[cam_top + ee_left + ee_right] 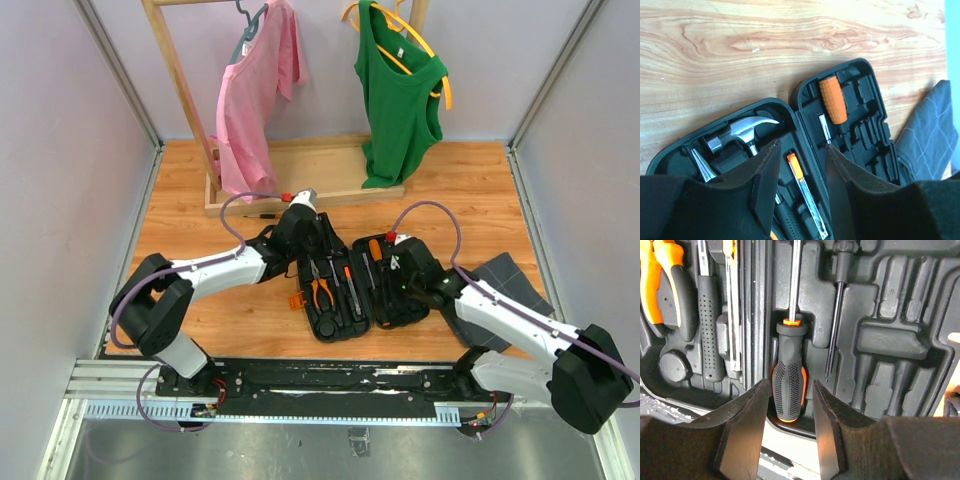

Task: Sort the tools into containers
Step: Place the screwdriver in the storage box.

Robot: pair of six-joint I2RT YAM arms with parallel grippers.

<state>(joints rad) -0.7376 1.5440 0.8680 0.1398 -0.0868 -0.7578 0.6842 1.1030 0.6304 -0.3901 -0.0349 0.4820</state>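
The black tool case (385,312) lies open on the wooden floor. Its left half holds a hammer (742,131), orange-handled pliers (320,291), silver plier tips (700,165) and an orange-tipped knife (805,195). Its right half (890,335) holds an orange-handled screwdriver (833,100) and a black-and-orange screwdriver (789,375). My left gripper (800,165) is open and empty above the hinge at the case's far end (308,232). My right gripper (789,410) is open and empty, straddling the black-and-orange screwdriver's handle end from above, over the right half (400,268).
A dark grey cloth (505,280) lies right of the case, also in the left wrist view (930,135). A wooden clothes rack (300,190) with a pink shirt (252,90) and a green top (400,95) stands behind. A small dark thin object (262,215) lies by the rack base.
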